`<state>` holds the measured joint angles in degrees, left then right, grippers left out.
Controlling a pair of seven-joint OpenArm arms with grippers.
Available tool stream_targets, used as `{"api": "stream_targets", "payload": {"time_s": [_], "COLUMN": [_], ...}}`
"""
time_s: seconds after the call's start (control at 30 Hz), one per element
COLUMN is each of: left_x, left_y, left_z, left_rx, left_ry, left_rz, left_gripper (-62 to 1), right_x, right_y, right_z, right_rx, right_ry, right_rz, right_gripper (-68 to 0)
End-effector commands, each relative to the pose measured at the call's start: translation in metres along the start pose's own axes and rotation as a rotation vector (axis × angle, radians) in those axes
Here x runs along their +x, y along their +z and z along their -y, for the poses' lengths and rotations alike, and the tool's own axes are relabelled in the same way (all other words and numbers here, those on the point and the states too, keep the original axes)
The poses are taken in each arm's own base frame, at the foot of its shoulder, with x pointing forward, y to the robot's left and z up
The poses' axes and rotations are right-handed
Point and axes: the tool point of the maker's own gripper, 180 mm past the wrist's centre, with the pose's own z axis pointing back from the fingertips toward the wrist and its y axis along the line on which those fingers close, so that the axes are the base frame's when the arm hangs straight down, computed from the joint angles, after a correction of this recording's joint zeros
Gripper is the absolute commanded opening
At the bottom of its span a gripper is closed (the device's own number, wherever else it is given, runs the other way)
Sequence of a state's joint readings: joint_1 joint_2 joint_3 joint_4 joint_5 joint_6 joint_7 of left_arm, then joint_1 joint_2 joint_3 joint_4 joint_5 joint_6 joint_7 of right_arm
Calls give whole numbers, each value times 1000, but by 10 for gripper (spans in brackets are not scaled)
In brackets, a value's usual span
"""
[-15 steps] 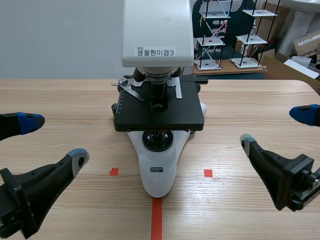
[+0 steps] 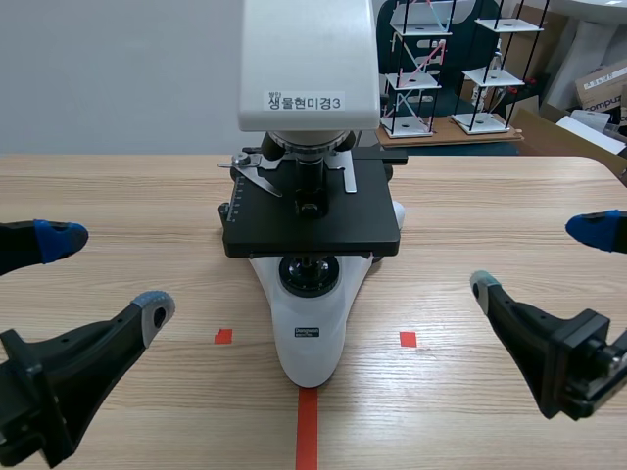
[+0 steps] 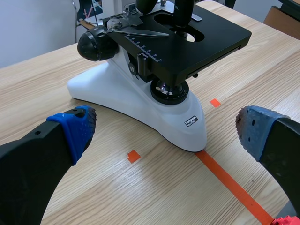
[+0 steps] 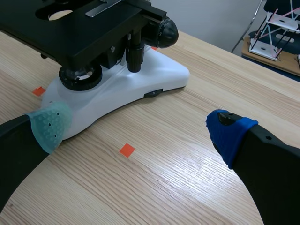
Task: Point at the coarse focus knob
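Low at either side of the microscope, left end effector and right end effector, both spread wide open.

Open table flanking microscope, stage perhaps overhanging

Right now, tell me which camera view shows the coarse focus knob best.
The left wrist view: the coarse focus knob sits whole and large on the side of the microscope, nothing in front. The right wrist view shows the opposite knob, smaller, partly behind the stage. In the scene view the stage hides both.
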<state>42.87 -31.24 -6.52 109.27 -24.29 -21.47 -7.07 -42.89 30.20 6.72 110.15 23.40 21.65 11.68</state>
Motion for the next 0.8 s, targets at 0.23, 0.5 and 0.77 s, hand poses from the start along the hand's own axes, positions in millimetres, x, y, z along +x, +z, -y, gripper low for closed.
{"api": "stream_targets", "payload": {"time_s": [0.23,0.5,0.77], "left_x": [10,10,10], "left_y": [0,0,0], "left_z": [1,1,1], "left_rx": [3,3,3], "left_ry": [1,1,1], "left_rz": [35,35,35], "left_gripper": [14,14,14], "right_x": [5,4,4], "right_y": [0,0,0], "right_z": [1,1,1], "right_rx": [1,3,3], "right_ry": [0,6,6], "right_rz": [21,18,19], "right_gripper": [-41,-41,-41]}}
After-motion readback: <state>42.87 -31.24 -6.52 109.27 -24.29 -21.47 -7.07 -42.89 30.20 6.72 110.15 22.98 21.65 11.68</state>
